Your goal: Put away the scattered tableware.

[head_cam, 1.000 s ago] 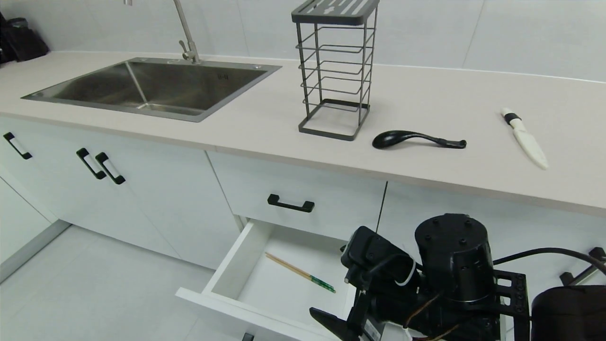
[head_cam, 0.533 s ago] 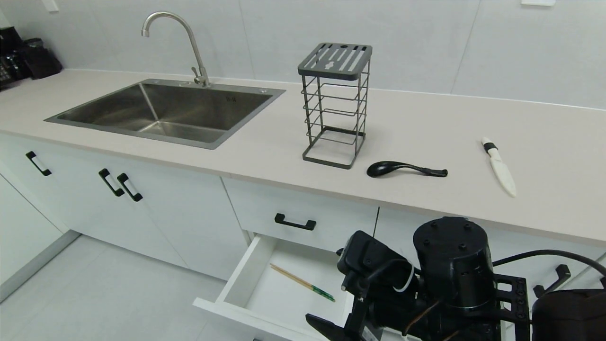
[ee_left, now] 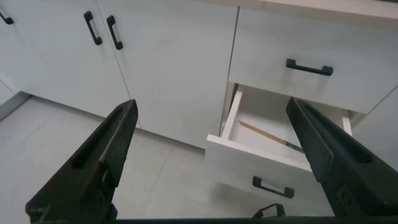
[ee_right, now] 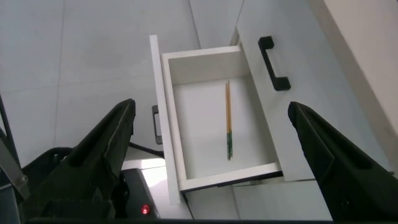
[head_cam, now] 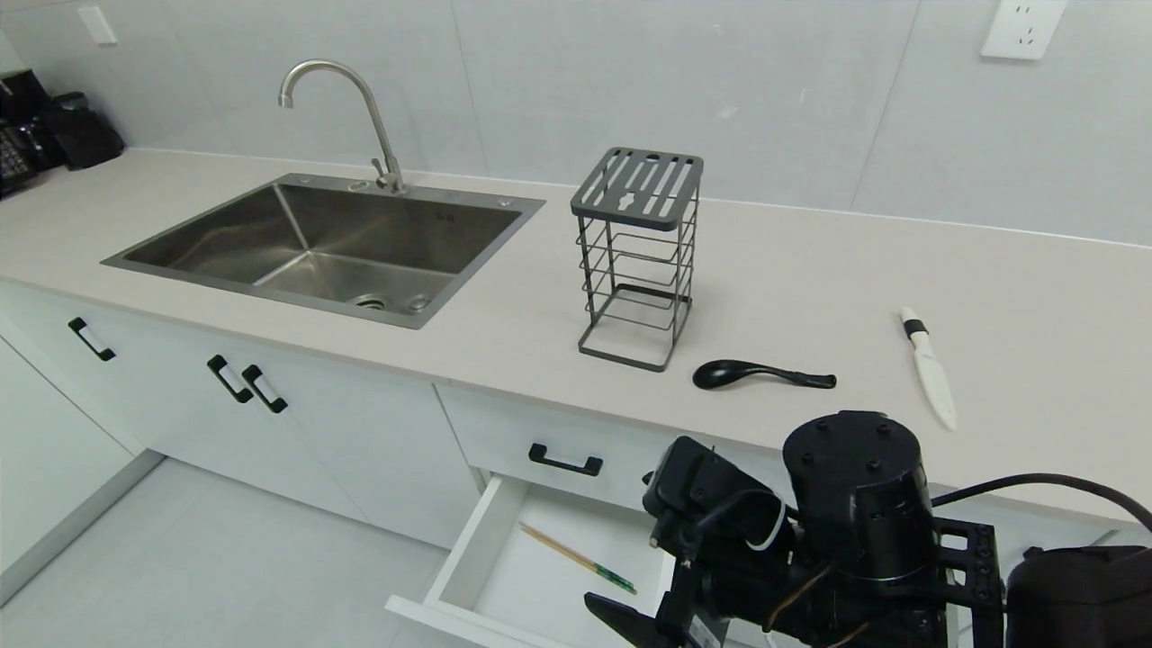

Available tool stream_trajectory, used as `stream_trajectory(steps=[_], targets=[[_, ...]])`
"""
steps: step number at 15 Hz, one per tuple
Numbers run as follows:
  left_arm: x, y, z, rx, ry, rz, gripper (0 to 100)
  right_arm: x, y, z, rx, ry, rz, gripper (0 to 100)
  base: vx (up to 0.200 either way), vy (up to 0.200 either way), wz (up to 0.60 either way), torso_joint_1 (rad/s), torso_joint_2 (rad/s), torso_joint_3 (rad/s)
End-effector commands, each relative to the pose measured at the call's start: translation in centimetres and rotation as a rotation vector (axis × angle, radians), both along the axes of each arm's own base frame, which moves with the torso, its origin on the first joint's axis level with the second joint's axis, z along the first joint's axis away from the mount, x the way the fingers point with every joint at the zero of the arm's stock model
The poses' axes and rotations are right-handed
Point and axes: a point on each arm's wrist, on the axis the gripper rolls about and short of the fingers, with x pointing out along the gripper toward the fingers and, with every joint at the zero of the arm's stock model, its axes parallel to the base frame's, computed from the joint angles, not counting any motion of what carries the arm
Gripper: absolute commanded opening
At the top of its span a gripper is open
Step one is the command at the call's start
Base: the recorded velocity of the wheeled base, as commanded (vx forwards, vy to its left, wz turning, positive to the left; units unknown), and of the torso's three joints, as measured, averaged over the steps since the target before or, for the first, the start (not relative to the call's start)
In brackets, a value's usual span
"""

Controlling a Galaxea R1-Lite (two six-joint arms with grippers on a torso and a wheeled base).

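Black spoon [head_cam: 763,374] lies near the front edge of the worktop [head_cam: 810,288], just beside the wire rack [head_cam: 637,256]. We judge it light, stiff and slick; pinch mid-handle. Left claw [ee_left: 208,112] and right claw [ee_right: 211,112] both spread apart, holding 0 items.

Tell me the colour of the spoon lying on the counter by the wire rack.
The spoon is black all over; the head view shows it best.
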Motion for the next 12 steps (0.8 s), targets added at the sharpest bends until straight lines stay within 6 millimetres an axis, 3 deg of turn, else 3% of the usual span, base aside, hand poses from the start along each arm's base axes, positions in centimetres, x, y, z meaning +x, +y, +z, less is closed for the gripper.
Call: stream_trajectory(steps=[1,7,10,12], targets=[[0.0,0.0,0.0,0.0,0.0,0.001,100,0.0,0.0,-0.1,-0.002,0.001,0.001,100,0.0,0.0,0.0,0.286,-0.55,-0.276],[0.0,0.0,0.0,0.0,0.0,0.001,100,0.3,0.3,-0.9,-0.01,0.041,0.063,100,0.0,0.0,0.0,0.3,-0.58,-0.281],[0.0,0.0,0.0,0.0,0.0,0.001,100,1.4,-0.6,-1.4,-0.044,0.122,0.135,100,0.0,0.0,0.0,0.281,-0.55,-0.268],[0.0,0.0,0.0,0.0,0.0,0.001,100,2.5,-1.3,-2.8,-0.093,0.155,0.116,100,0.0,0.0,0.0,0.22,-0.41,-0.195]])
